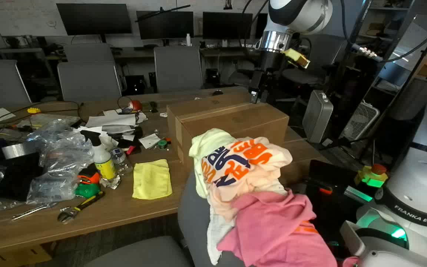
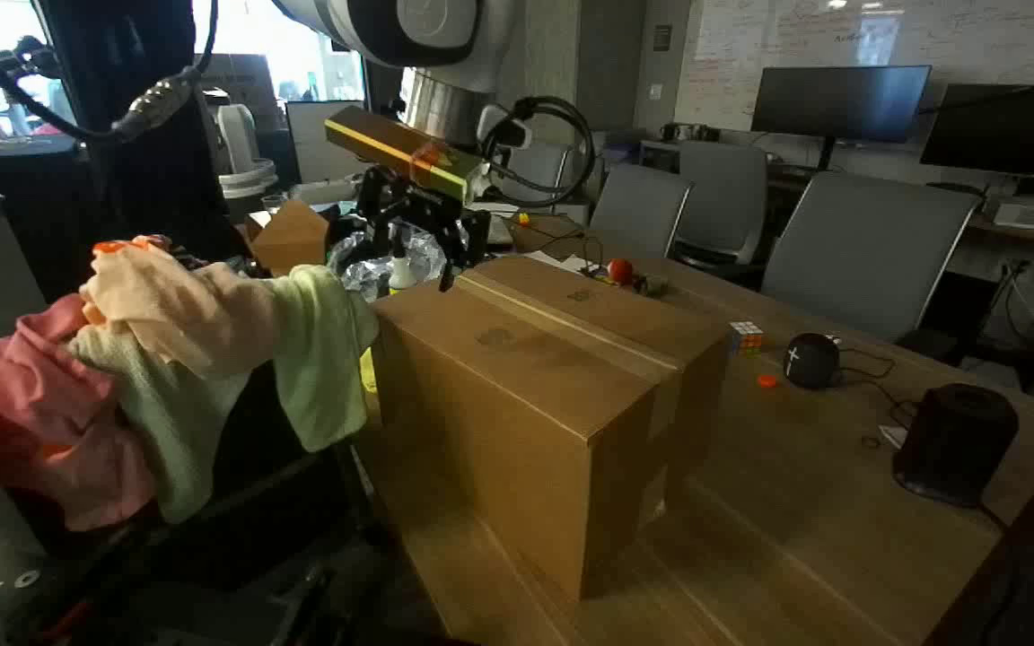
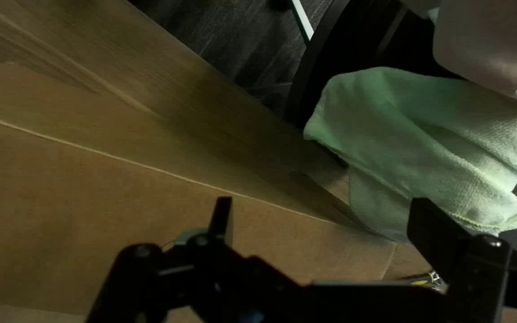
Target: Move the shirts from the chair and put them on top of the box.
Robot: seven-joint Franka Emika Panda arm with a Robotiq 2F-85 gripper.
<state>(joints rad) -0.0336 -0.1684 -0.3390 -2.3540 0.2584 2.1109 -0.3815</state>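
Shirts lie bunched over the back of a grey chair [image 1: 193, 218]. A pink shirt [image 1: 272, 230] is lowest, a peach shirt [image 1: 250, 159] with orange and navy lettering lies above it, and a pale green cloth [image 1: 200, 185] hangs at the edge. They also show in an exterior view: pink [image 2: 41, 359], peach [image 2: 185, 309], pale green [image 2: 324, 359]. The closed cardboard box [image 2: 499, 431] stands beside the chair with nothing on top. My gripper [image 3: 319, 213] is open and empty above the box, near its chair-side edge; the green cloth [image 3: 420, 143] is just beyond one finger.
The box stands on a wooden table [image 1: 154, 211]. A yellow cloth [image 1: 152, 180], spray bottle [image 1: 103, 159], wrench [image 1: 80, 207] and plastic bags lie on it. A black speaker [image 2: 957, 440], small round speaker [image 2: 810, 361] and puzzle cube [image 2: 746, 337] stand past the box.
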